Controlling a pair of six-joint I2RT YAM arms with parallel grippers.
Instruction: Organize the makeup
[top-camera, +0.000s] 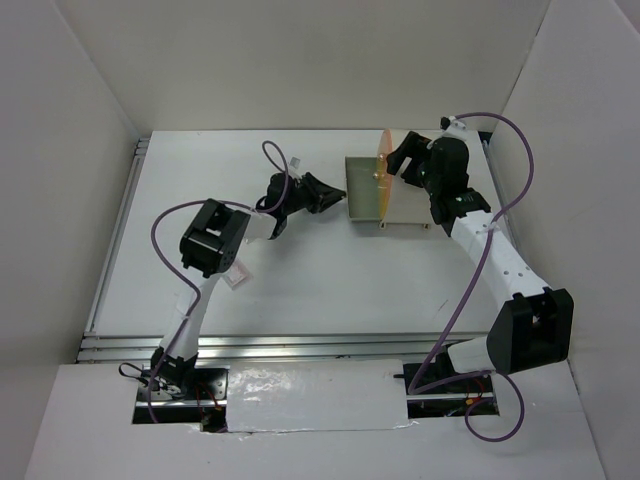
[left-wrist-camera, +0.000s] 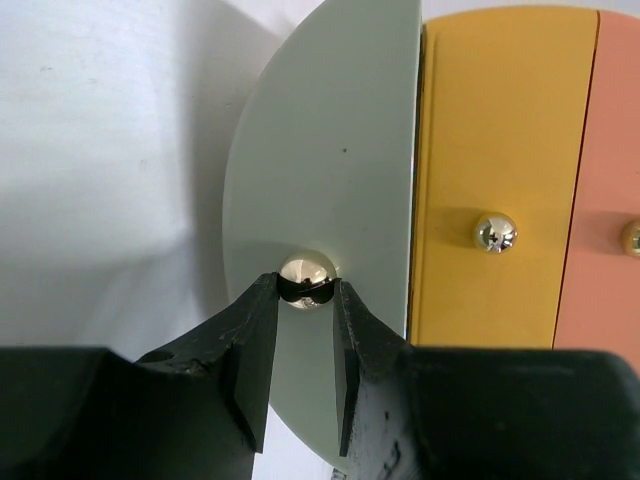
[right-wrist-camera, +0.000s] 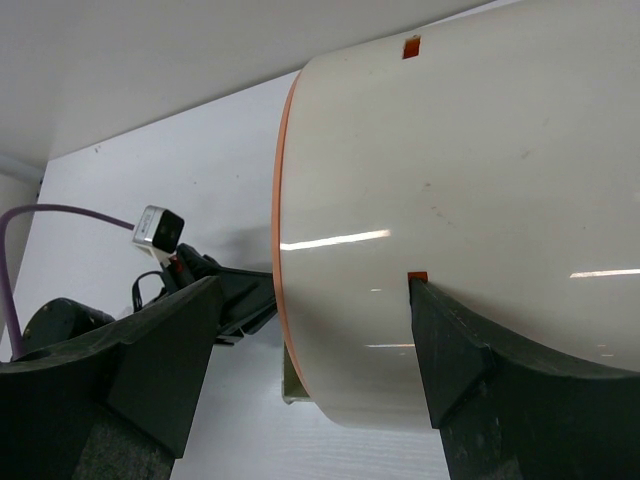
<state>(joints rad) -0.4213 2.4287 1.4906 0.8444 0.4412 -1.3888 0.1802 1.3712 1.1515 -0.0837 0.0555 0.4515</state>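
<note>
Where the left gripper (left-wrist-camera: 303, 292) meets the container, its jaws are clamped on the round metal knob (left-wrist-camera: 307, 277) of a pale green drawer front (left-wrist-camera: 330, 150). To the right of that front sit a yellow front (left-wrist-camera: 495, 130) and a pink front (left-wrist-camera: 610, 150), each with its own knob. In the top view the green drawer (top-camera: 362, 190) stands out to the left of the cream container (right-wrist-camera: 450, 180); nothing can be made out inside it.

The right gripper (right-wrist-camera: 310, 295) has its jaws wide apart, astride the container's orange-rimmed end. One finger (right-wrist-camera: 455, 370) lies against the cream wall; the other stands off it.

No makeup is identifiable in any view. A small white-pink piece (top-camera: 237, 279) lies on the table (top-camera: 330, 270) by the left arm's elbow, too small to identify.

The left arm (top-camera: 215, 240) reaches from lower left toward centre, wrist level. The right arm (top-camera: 500, 260) stretches from lower right up to the container.
</note>
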